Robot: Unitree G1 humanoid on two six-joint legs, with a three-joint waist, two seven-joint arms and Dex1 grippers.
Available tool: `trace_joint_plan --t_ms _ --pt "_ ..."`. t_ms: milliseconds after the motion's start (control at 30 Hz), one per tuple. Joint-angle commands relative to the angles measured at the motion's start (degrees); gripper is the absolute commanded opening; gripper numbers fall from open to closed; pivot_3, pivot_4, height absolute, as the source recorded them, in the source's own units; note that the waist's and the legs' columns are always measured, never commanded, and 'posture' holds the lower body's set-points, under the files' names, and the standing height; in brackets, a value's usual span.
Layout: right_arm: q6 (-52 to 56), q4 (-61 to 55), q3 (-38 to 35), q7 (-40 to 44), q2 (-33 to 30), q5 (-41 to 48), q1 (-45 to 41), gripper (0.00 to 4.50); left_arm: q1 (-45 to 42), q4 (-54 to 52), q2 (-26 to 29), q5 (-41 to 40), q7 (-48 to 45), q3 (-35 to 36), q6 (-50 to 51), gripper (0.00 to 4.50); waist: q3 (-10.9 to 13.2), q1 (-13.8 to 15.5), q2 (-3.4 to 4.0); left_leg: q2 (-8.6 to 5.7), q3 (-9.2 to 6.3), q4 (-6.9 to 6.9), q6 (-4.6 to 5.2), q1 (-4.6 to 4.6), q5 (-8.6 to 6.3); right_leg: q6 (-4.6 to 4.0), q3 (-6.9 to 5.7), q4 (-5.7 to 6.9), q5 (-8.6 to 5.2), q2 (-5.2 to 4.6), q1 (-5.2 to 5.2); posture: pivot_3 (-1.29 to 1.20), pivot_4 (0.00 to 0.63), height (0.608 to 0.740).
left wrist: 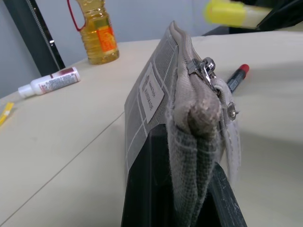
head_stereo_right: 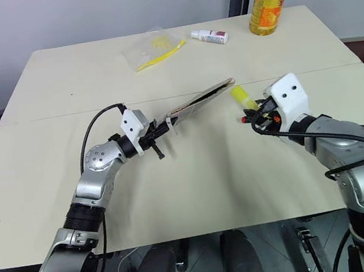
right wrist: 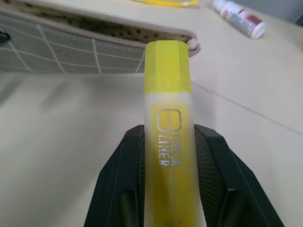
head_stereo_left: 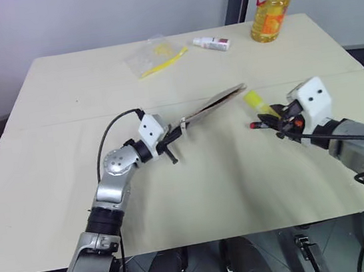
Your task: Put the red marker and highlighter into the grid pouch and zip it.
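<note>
Two black fingers (right wrist: pixel 118 189) clamp the highlighter (right wrist: pixel 168 118) between them

We see the grid pouch (head_stereo_left: pixel 213 104), a flat grey fabric case with thin white grid lines, a small white label and a metal zipper pull at its near end, lifted off the table and standing on edge. Its zipper runs along the upper edge and is open. Just beyond the pouch's far end is the highlighter (right wrist: pixel 168 123), a stubby translucent yellow marker with a solid yellow cap and silver lettering, raised and pointing cap-first toward that end without touching it. The red marker (left wrist: pixel 235 78) lies beyond the pouch, its red end showing beside a dark body.
</note>
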Motion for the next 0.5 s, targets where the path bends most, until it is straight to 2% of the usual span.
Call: trace_joint_plan --t_ms 33,500 --pt "-1.6 -0.5 0.7 -0.7 0.6 -0.2 -2.0 0.87 0.3 -3.8 0.5 -0.5 -0.3 -0.1 0.4 0.00 0.0 0.0 0.00 0.00 0.00 0.00 0.00 -0.01 0.00 0.00 0.00 0.00 0.00 0.00 -0.02 0.00 0.150 0.740" --pt "-2.0 0.0 1.7 -0.6 1.4 0.6 -2.9 0.87 0.6 -4.2 1.6 0.6 -0.6 -0.9 0.1 0.00 0.0 0.0 0.00 0.00 0.00 0.01 0.00 -0.01 0.00 0.00 0.00 0.02 0.00 0.01 -0.03 0.00 0.150 0.740"
